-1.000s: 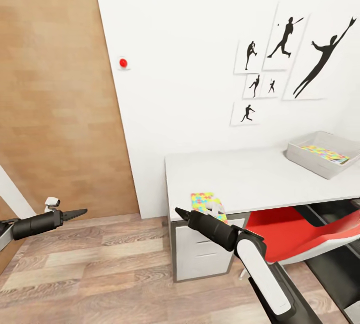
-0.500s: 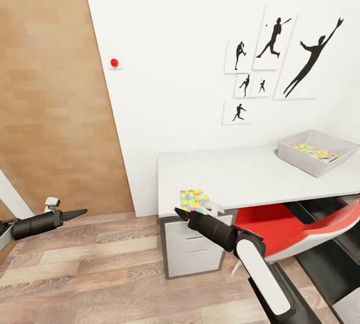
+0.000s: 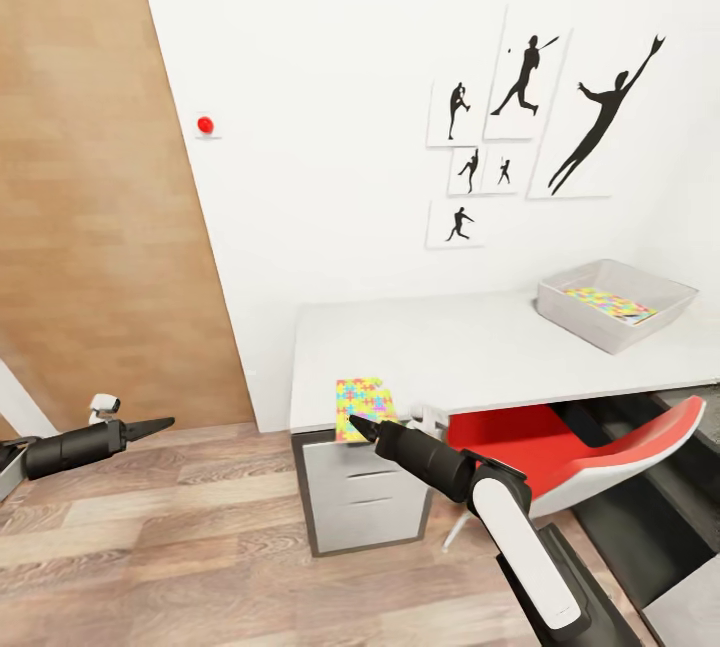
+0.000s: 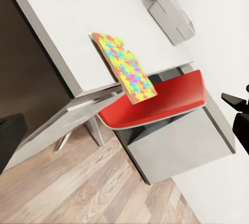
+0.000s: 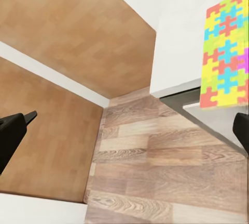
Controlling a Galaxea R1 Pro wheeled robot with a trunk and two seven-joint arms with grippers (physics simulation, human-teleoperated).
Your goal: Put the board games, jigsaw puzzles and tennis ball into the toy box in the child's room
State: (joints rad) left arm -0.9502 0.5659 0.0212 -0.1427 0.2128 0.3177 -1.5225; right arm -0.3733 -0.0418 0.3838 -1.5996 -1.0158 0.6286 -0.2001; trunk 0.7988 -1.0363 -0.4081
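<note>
A colourful jigsaw puzzle [image 3: 363, 405] lies flat at the front left corner of the white table [image 3: 480, 347], overhanging the edge; it also shows in the wrist views [image 4: 126, 68] [image 5: 225, 63]. The grey toy box [image 3: 615, 302] [image 4: 170, 10] stands at the table's far right with another colourful puzzle [image 3: 610, 306] inside. My right gripper [image 3: 362, 425] hovers just in front of the puzzle's near edge, open and empty, its fingers [image 5: 13, 133] wide apart. My left gripper [image 3: 150, 424] hangs open over the floor, far left of the table. Board games and tennis ball are out of view.
A red chair [image 3: 570, 447] is tucked under the table beside a grey drawer unit [image 3: 365, 497]. A wooden door [image 3: 90, 207] fills the left wall. Wood floor [image 3: 200, 547] lies between me and the table. Framed silhouettes [image 3: 520, 117] hang above.
The whole picture has slid left, so the camera has moved; table, puzzle and box sit further left in view. Both arms hold the same pose.
</note>
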